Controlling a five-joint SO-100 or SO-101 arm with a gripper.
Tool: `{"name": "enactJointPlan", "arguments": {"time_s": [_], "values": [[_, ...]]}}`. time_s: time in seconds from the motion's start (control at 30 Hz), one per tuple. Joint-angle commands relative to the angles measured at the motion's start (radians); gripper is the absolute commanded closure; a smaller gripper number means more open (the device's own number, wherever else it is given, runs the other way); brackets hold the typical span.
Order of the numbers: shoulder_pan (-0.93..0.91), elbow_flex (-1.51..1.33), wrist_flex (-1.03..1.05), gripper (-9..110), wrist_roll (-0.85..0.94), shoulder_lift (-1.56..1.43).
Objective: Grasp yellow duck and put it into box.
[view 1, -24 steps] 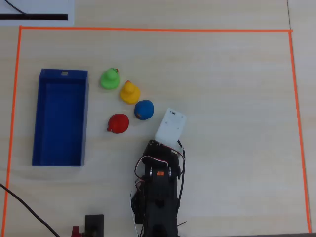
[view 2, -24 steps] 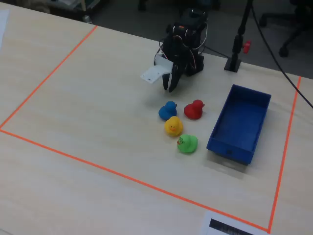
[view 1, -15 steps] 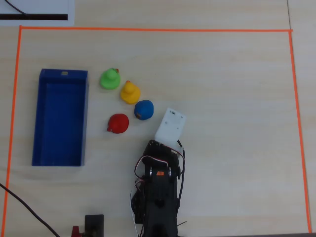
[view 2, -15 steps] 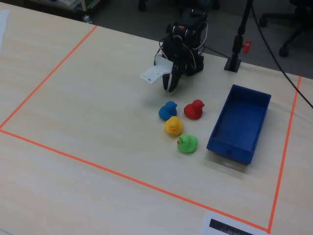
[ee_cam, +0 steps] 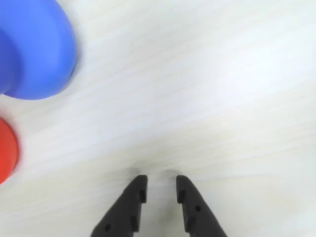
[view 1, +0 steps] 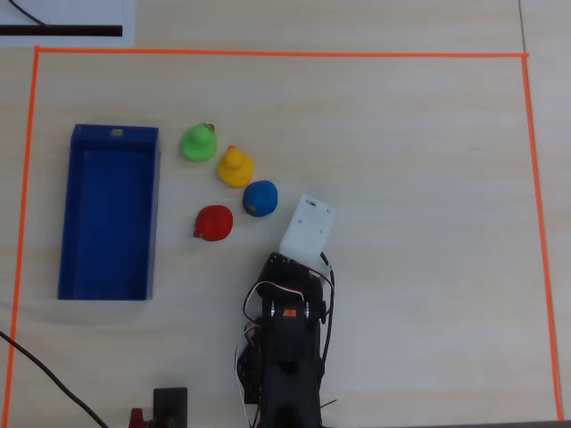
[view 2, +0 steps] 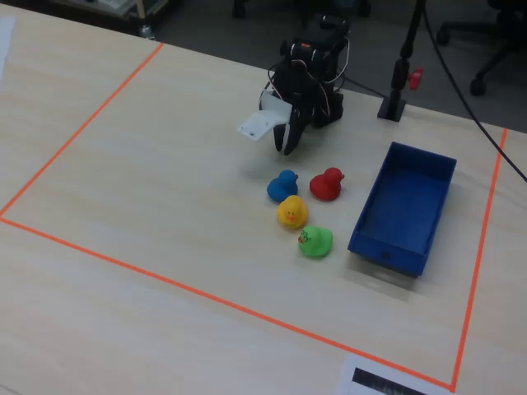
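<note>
The yellow duck (view 1: 235, 167) stands on the table among three other ducks; it also shows in the fixed view (view 2: 291, 212) and is out of the wrist view. The blue box (view 1: 107, 223) lies open and empty at the left of the overhead view, and at the right of the fixed view (view 2: 403, 202). My gripper (ee_cam: 162, 190) hangs just above bare table, jaws a little apart with nothing between them. In the fixed view the gripper (view 2: 290, 144) is behind the ducks, clear of them. In the overhead view a white wrist block (view 1: 308, 227) hides the fingers.
A blue duck (view 1: 260, 197) is nearest the gripper and fills the wrist view's upper left (ee_cam: 29, 49). A red duck (view 1: 214, 223) sits beside it, at the wrist view's left edge (ee_cam: 6, 150). A green duck (view 1: 199, 143) stands by the box. Orange tape (view 1: 526, 178) borders the work area.
</note>
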State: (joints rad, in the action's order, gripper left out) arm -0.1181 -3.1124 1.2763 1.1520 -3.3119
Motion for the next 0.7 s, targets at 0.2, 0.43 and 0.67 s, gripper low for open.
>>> {"name": "enactJointPlan", "arguments": {"time_s": [0.2,0.43,0.67], "values": [[0.002,0.002,0.025,93,0.011,0.003],[0.002,0.002,0.025,92,0.011,0.003],[0.002,0.002,0.025,91,0.011,0.003]]}}
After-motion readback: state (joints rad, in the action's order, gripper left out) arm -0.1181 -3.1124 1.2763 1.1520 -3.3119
